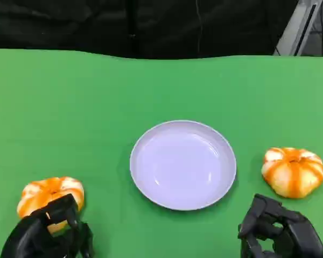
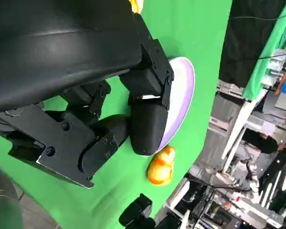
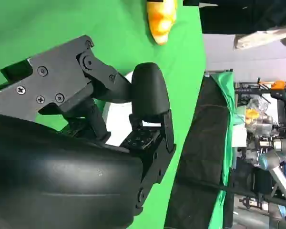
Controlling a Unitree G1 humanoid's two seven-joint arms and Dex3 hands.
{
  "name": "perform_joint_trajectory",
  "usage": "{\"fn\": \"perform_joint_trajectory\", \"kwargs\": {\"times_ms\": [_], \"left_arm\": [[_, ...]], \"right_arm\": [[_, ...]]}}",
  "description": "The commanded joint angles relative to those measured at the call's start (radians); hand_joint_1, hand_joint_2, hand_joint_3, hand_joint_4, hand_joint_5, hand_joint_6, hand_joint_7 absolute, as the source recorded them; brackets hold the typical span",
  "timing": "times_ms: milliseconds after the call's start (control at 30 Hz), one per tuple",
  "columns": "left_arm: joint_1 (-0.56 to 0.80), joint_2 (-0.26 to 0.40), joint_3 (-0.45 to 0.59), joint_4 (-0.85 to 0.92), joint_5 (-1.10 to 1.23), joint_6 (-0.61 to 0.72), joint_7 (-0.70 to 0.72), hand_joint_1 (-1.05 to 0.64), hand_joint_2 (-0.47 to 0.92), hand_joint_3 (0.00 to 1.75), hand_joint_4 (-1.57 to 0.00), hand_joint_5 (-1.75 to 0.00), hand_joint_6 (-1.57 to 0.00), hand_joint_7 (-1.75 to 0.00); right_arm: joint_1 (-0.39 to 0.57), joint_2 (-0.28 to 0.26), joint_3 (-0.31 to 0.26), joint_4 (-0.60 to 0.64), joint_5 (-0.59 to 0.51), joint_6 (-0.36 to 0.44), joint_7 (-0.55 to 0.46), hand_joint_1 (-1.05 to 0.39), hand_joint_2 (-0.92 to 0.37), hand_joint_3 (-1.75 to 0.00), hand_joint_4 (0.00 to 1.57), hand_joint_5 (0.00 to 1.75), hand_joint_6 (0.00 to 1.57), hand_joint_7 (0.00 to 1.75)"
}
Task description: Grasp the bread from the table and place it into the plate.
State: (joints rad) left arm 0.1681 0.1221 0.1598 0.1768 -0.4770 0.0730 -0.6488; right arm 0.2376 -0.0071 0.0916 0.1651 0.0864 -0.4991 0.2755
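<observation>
The left hand (image 1: 48,234), cut off at the frame's lower edge, partly covers a pumpkin-shaped bread roll (image 1: 49,194) on the green table (image 1: 70,107); it does not grip the roll. The right hand (image 1: 277,231) hangs empty, fingers closed, near a second roll (image 1: 293,171). The white plate (image 1: 183,164) sits between them with open cloth around it.
</observation>
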Motion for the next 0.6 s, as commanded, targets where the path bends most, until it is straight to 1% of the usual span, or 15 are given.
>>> {"fn": "perform_joint_trajectory", "kwargs": {"times_ms": [33,133,600], "left_arm": [[-0.007,0.013,0.008,0.003,0.001,-0.013,-0.01,-0.11,0.51,1.19,-0.88,-1.75,-0.79,-1.62],[-0.006,0.014,0.007,0.0,0.003,-0.01,-0.006,-0.12,0.53,1.15,-0.88,-1.75,-0.8,-1.61],[-0.003,0.014,0.007,-0.008,0.002,-0.003,-0.001,-0.11,0.54,1.15,-0.88,-1.75,-0.79,-1.6]], "right_arm": [[0.006,-0.012,-0.005,-0.015,-0.002,0.002,-0.006,-0.14,-0.67,-1.0,0.78,1.75,0.74,1.53],[0.006,-0.012,-0.005,-0.014,-0.005,-0.002,-0.008,-0.13,-0.67,-1.0,0.78,1.75,0.74,1.53],[0.009,-0.012,-0.004,-0.022,-0.001,0.009,-0.008,-0.14,-0.68,-0.99,0.78,1.75,0.74,1.53]]}}
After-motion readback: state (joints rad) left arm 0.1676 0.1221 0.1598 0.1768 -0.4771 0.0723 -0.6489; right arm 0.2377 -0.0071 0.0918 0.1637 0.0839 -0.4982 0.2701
